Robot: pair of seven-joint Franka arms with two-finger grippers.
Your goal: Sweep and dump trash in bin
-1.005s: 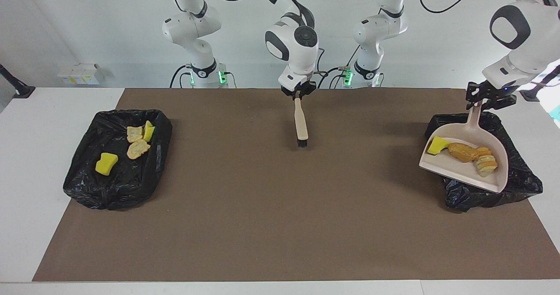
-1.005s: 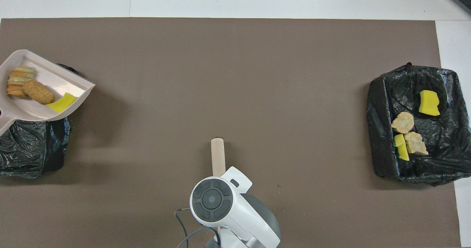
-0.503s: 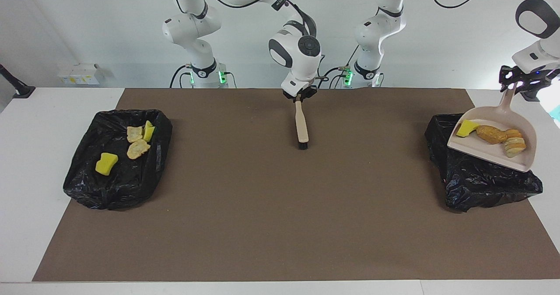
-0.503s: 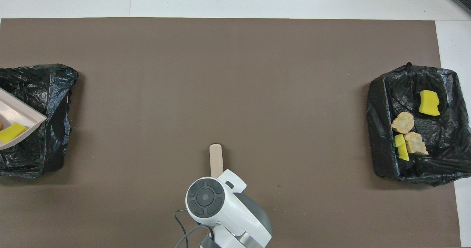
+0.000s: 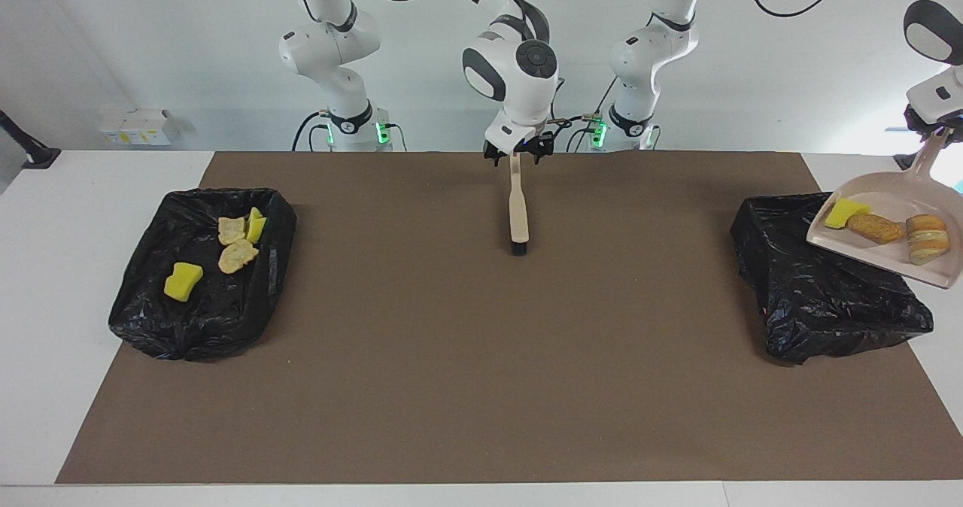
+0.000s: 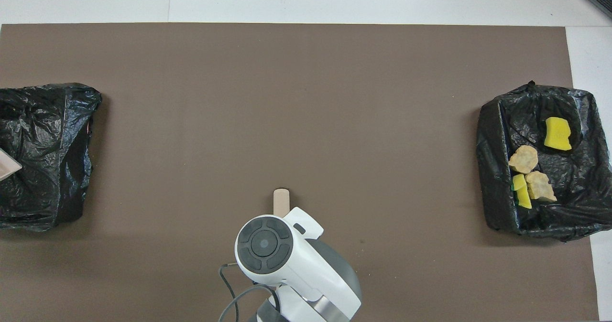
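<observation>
My left gripper (image 5: 933, 132) is shut on the handle of the beige dustpan (image 5: 888, 247), held up over the outer edge of the black-lined bin (image 5: 827, 289) at the left arm's end. In the pan lie three pieces of trash: a yellow sponge chunk (image 5: 846, 212), a brown bread piece (image 5: 873, 229) and a layered bread piece (image 5: 925, 238). Only the dustpan's corner (image 6: 7, 166) shows in the overhead view. My right gripper (image 5: 516, 153) stands open around the handle top of the beige brush (image 5: 517, 206), whose bristles touch the mat.
A second black-lined bin (image 5: 143, 304) at the right arm's end holds several scraps, yellow sponge (image 6: 557, 134) and beige lumps (image 6: 523, 159). The bin (image 6: 43, 155) under the dustpan has nothing in it. A brown mat (image 5: 481, 379) covers the table.
The left arm carried the dustpan up and outward, from over the bin to past its outer edge. The right gripper opened on the brush handle and rose slightly.
</observation>
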